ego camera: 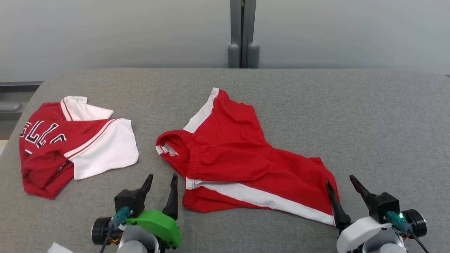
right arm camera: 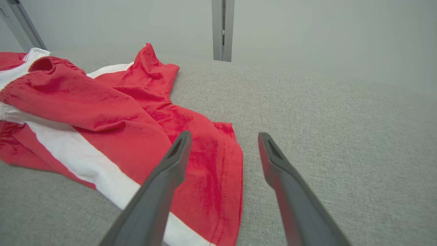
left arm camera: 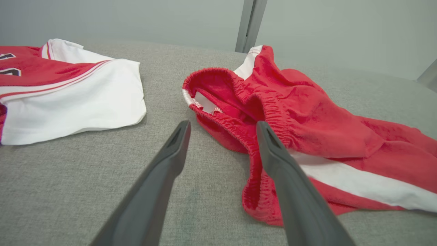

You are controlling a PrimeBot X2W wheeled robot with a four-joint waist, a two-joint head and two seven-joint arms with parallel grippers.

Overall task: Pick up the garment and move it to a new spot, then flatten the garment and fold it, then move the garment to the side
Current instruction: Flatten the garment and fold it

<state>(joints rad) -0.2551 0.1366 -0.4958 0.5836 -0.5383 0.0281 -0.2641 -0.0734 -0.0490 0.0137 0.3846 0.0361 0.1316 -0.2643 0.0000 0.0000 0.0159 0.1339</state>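
The garment (ego camera: 242, 154) lies rumpled between the left gripper (ego camera: 161, 178) and right gripper (ego camera: 339, 180), both spread and empty. Flattening seems in hand; each should next pinch its nearest edge.

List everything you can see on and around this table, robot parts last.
garment: one, red with a white band and a gathered edge, rumpled at the table's middle.
lettered top: one, red with white parts and black-and-white lettering, bunched at the table's left.
table: one, grey fabric-covered, under both pieces of clothing.
posts: at least two, grey, upright against the pale wall behind the table.
white scrap: one, white, at the head view's bottom left edge; too cut off to identify.
left gripper: one, dark fingers, open, beside the garment's gathered edge.
right gripper: one, dark fingers, open, at the garment's near right corner.
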